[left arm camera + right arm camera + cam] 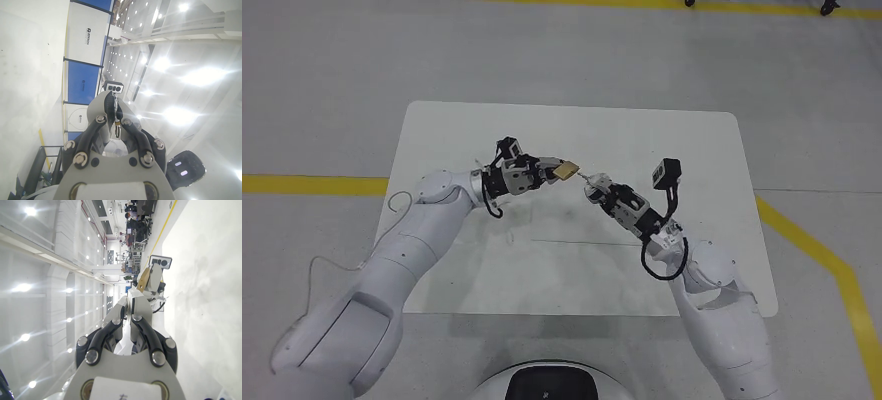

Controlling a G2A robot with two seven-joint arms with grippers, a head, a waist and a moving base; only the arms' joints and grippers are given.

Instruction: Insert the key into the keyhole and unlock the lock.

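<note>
Key (589,179) | mostly hidden in right fingers (140,307) | lock (564,170) in left fingers (95,108)

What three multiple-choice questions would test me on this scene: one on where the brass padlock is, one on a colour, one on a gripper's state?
1. Where is the brass-coloured metal padlock? A) in the left gripper, above the white rectangular table; B) flat on the table; C) on the floor.
2. What colour is the floor stripe? A) red; B) yellow; C) blue.
3. The right gripper is: A) wide open; B) shut on a cup; C) shut on the small silver key.
Answers: A, it is clamped in mid-air; B, the stripe shows yellow; C, the key is pinched beside the padlock.
</note>
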